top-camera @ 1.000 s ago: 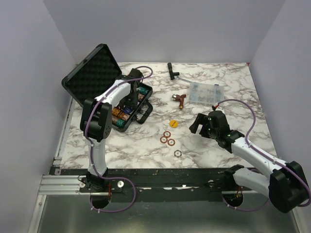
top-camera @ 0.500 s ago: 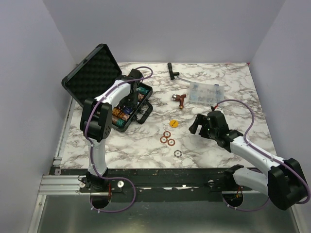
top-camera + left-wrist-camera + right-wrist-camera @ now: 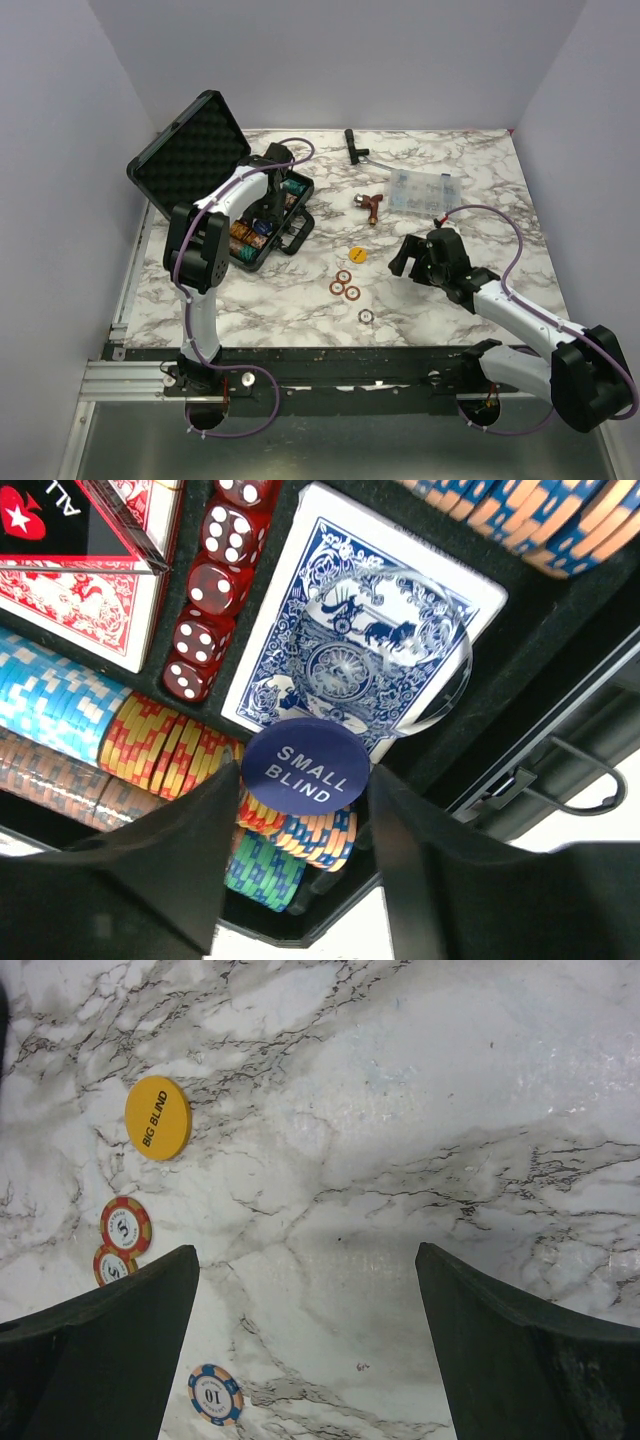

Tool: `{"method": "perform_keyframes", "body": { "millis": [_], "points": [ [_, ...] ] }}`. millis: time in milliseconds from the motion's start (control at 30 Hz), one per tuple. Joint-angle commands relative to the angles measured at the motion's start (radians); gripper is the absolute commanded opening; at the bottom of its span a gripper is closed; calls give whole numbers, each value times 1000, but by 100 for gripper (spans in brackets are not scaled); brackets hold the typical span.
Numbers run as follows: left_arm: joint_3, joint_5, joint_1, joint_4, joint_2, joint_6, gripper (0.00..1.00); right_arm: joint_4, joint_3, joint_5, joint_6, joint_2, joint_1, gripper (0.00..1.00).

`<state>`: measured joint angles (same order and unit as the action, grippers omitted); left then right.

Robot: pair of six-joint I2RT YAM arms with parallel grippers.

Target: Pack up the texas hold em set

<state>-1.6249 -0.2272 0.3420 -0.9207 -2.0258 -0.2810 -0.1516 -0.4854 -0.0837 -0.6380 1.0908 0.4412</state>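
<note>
The black briefcase lies open at the table's left, foam lid up. Its tray holds rows of multicoloured poker chips, red dice, a red deck and a blue card deck with a clear disc on it. My left gripper hangs over the tray, opening, with a dark blue SMALL BLIND chip between its fingers. My right gripper stands open over bare marble. Loose on the table lie a yellow BIG BLIND chip, red chips and a blue 10 chip.
A clear compartment box sits at the back right. A brown-handled tool lies beside it, and a black T-shaped tool lies near the back edge. The case's latch wire sticks out at the tray's front.
None of the arms or chips has visibly moved in the top view.
</note>
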Motion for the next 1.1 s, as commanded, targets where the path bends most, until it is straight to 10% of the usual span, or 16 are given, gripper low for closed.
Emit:
{"method": "perform_keyframes", "body": {
  "millis": [0, 233, 1067],
  "points": [
    [-38, 26, -10, -60, 1, 2, 60, 4, 8, 13, -1, -7, -3, 92],
    [-111, 104, -32, -65, 1, 3, 81, 4, 4, 14, -1, 7, -3, 92],
    [-306, 130, -37, -98, -182, 19, 71, 18, -10, 32, -11, 45, -2, 92]
  ]
}}
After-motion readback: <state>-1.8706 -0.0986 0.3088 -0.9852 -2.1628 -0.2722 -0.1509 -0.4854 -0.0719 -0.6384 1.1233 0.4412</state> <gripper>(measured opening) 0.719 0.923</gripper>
